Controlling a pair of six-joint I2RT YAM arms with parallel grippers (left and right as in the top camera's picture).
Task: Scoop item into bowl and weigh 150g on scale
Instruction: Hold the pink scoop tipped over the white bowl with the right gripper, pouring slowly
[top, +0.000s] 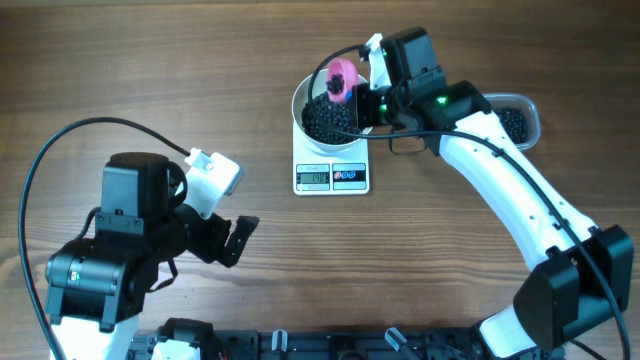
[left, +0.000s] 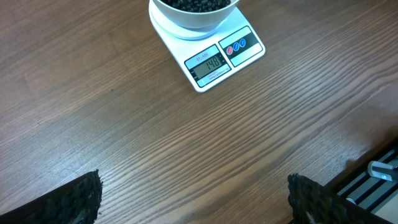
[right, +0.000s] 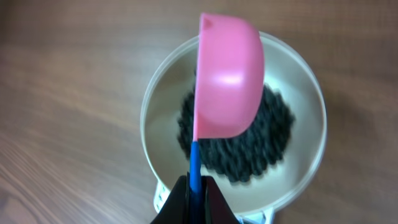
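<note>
Pellets (top: 322, 120) heap in the white bowl (top: 296, 103) on the scale (top: 332, 177), the right gripper (right: 196, 184) pinching a tilted pink scoop (right: 229, 78) above it, the left gripper (left: 193, 186) spread wide near left.

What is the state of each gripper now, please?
Left gripper: open, holding nothing.
Right gripper: closed on the pink scoop, above the bowl.
</note>
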